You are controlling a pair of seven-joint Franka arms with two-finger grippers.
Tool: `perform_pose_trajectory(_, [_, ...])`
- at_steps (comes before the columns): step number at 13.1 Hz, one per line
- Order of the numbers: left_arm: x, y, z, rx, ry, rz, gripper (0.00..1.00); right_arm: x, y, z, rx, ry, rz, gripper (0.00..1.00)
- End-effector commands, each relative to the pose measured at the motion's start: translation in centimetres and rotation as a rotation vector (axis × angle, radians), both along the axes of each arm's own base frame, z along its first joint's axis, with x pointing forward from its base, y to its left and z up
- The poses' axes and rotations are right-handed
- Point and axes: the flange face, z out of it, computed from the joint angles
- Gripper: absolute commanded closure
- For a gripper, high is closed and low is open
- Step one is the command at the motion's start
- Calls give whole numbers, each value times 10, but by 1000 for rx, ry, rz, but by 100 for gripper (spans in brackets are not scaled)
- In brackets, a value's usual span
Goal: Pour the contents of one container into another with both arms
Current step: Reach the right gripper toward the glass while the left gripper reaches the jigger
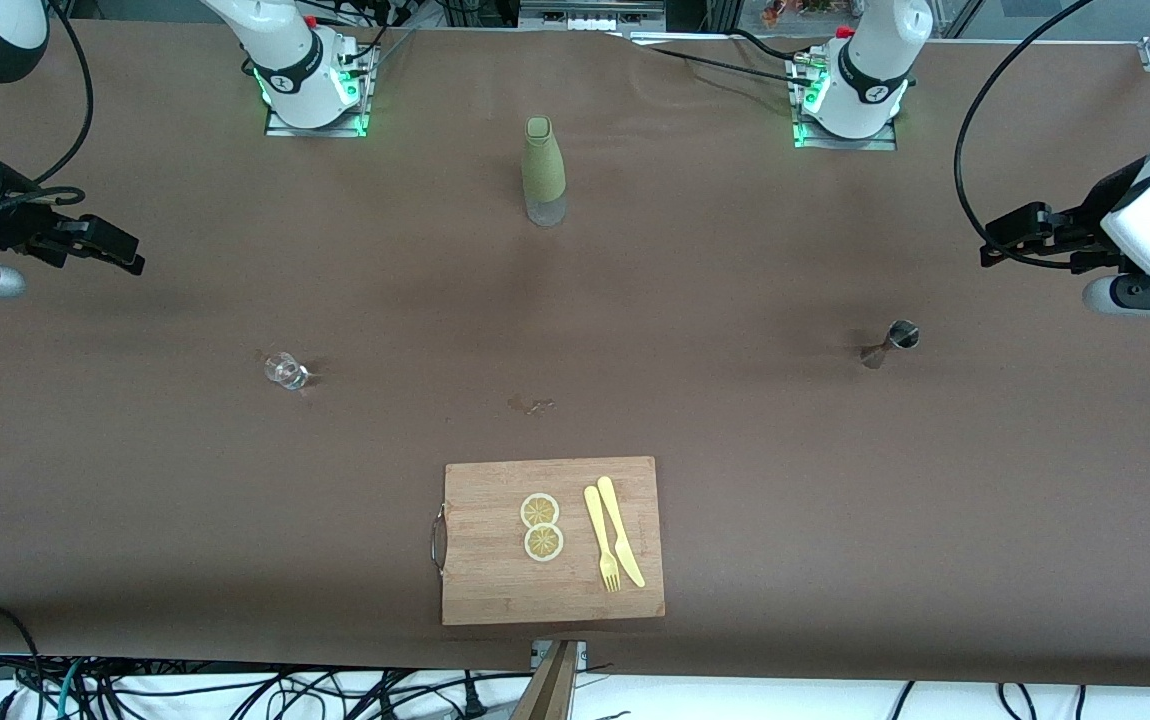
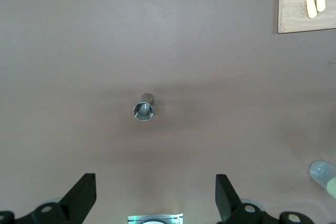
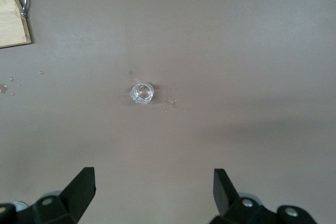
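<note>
A small metal jigger [image 1: 893, 342] [image 2: 143, 109] stands on the brown table toward the left arm's end. A small clear glass [image 1: 285, 370] [image 3: 142, 93] stands toward the right arm's end. My left gripper [image 1: 1003, 245] [image 2: 156, 195] hovers high over the table's end, open and empty, with the jigger in its wrist view. Over the other end of the table my right gripper [image 1: 120, 255] [image 3: 155, 190] hangs open and empty, its wrist camera looking down on the glass.
A tall olive-green bottle [image 1: 543, 170] [image 2: 325, 177] stands mid-table near the arms' bases. A wooden cutting board [image 1: 495, 590] [image 2: 294, 14] [image 3: 10, 30] near the front edge carries two lemon slices [image 1: 541, 526], a yellow fork [image 1: 601, 540] and a knife [image 1: 620, 530]. Droplets [image 1: 531, 405] lie mid-table.
</note>
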Motion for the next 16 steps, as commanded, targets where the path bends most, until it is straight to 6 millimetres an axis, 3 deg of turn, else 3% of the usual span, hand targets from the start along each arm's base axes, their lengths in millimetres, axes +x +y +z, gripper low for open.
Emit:
perform_pose_trajectory(1, [2, 0, -2, -5, -7, 6, 0, 2, 1, 5, -8, 3, 5, 0])
perform_pose_trajectory(5, [2, -1, -4, -3, -2, 4, 0, 1, -1, 4, -7, 6, 26, 0])
perform_pose_trajectory(8, [5, -2, -7, -6, 4, -5, 0, 6, -23, -11, 8, 30, 115, 0])
perform_pose_trajectory(10, [8, 20, -11, -47, 15, 32, 0, 9, -39, -22, 41, 43, 223, 0])
perform_pose_trajectory(13, [21, 68, -44, -149, 70, 112, 0, 13, -64, -39, 142, 36, 365, 0])
perform_pose_trajectory(16, [27, 102, -74, -234, 91, -56, 0, 17, -90, -64, 235, 14, 578, 0])
